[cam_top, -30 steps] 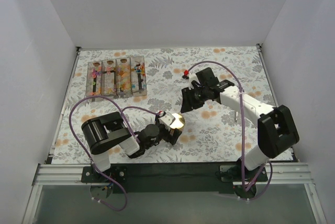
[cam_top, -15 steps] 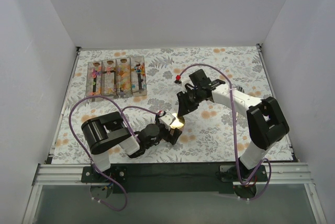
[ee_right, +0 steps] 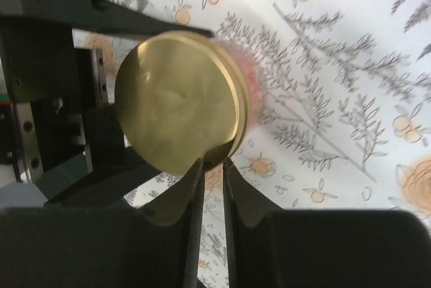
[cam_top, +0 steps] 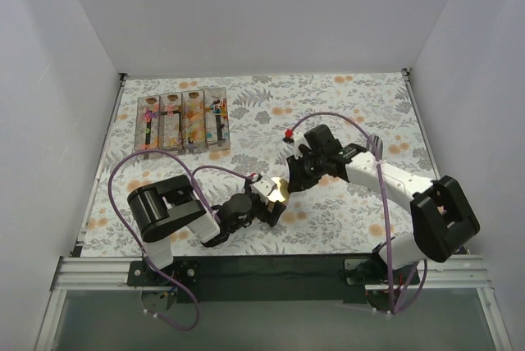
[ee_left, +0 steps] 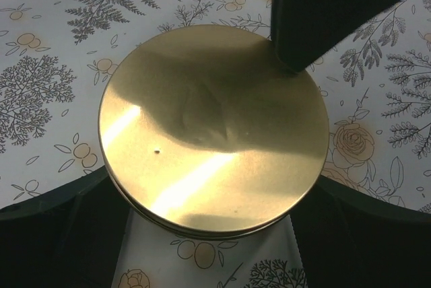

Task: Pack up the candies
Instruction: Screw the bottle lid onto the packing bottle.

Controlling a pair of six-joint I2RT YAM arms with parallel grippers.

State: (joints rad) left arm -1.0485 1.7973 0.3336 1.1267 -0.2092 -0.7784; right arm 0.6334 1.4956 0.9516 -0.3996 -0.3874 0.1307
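At 6 o'clock, nearest you, your left fingers [ee_left: 67, 241] are spread wide, clasping the lidded gold tin [ee_left: 214, 130]. Your right fingers [ee_right: 185, 194], almost together, meet its rim; you cannot tell whether they nip it. Packing looks barely begun. The candies [cam_top: 216, 113], tiny bright specks, sit in four clear boxes [cam_top: 182, 121] at 10 o'clock on the worktop [cam_top: 344, 211].

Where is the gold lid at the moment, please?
The gold lid is front-centre over the table in the top view, clasped by the left gripper, the right gripper at its edge.
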